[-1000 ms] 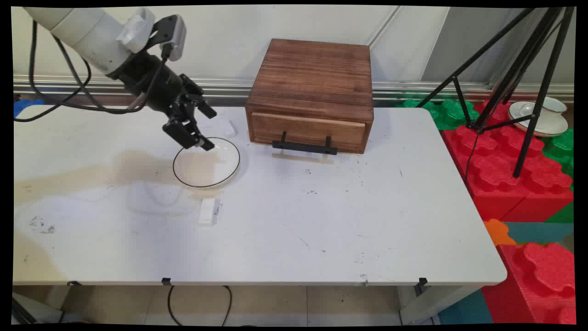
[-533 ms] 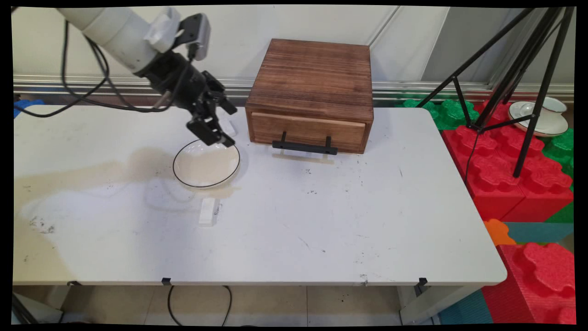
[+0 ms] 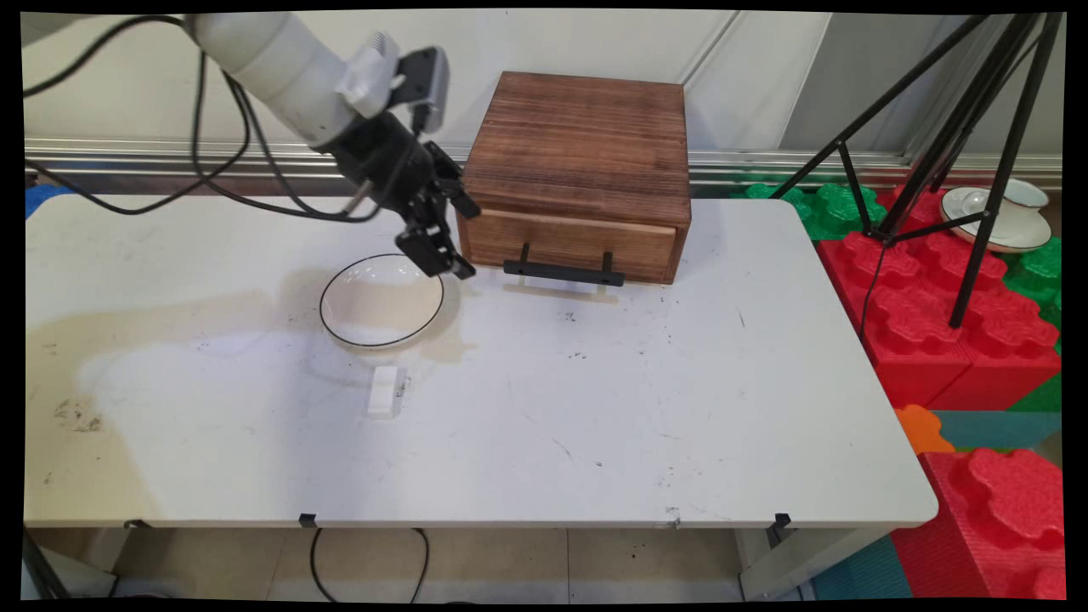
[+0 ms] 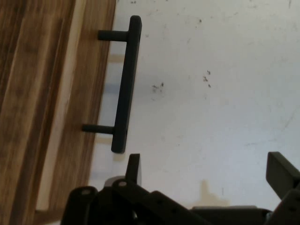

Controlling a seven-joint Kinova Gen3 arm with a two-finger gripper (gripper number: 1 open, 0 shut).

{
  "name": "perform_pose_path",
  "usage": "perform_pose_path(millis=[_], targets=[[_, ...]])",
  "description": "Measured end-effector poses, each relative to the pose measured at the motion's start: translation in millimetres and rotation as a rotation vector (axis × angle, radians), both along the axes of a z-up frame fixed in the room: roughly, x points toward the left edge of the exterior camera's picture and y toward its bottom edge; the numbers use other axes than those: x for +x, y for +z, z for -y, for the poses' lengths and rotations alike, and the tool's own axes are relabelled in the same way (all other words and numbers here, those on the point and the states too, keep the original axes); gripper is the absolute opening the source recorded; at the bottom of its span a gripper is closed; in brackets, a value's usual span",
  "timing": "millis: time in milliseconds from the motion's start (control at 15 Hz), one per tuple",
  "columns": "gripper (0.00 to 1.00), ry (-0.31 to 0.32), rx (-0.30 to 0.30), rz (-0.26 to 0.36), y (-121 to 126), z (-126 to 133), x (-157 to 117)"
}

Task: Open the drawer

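Note:
My gripper (image 3: 470, 242) hangs open and empty just off the left end of the wooden drawer box (image 3: 578, 170), above the table. The box's drawer is closed, and its black bar handle (image 3: 563, 270) lies a little to the gripper's right. In the hand view the handle (image 4: 126, 84) stands ahead of the open gripper (image 4: 206, 168), left of centre, with the wood front (image 4: 42, 93) along the left side. A white plate with a black rim (image 3: 382, 302) sits just left of and below the gripper. A small white block (image 3: 385, 391) lies in front of the plate.
A black tripod (image 3: 977, 153) stands at the right past the white table's (image 3: 680, 425) edge. Red and green foam blocks (image 3: 952, 323) lie on the floor there, with a cup and saucer (image 3: 999, 217) on them.
The arm has swung right, carrying the open gripper from over the plate's far rim to the drawer box's left front corner. Plate and block have not moved.

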State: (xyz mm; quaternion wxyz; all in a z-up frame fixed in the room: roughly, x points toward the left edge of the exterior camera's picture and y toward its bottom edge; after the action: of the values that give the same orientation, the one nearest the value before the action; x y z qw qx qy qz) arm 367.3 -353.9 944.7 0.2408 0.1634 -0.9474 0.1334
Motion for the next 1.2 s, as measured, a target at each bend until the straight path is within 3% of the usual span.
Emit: perform_pose_path(millis=[1200], targets=[[1.0,-0.067,-0.012,0.102,-69.1,61.1,-71.1]])
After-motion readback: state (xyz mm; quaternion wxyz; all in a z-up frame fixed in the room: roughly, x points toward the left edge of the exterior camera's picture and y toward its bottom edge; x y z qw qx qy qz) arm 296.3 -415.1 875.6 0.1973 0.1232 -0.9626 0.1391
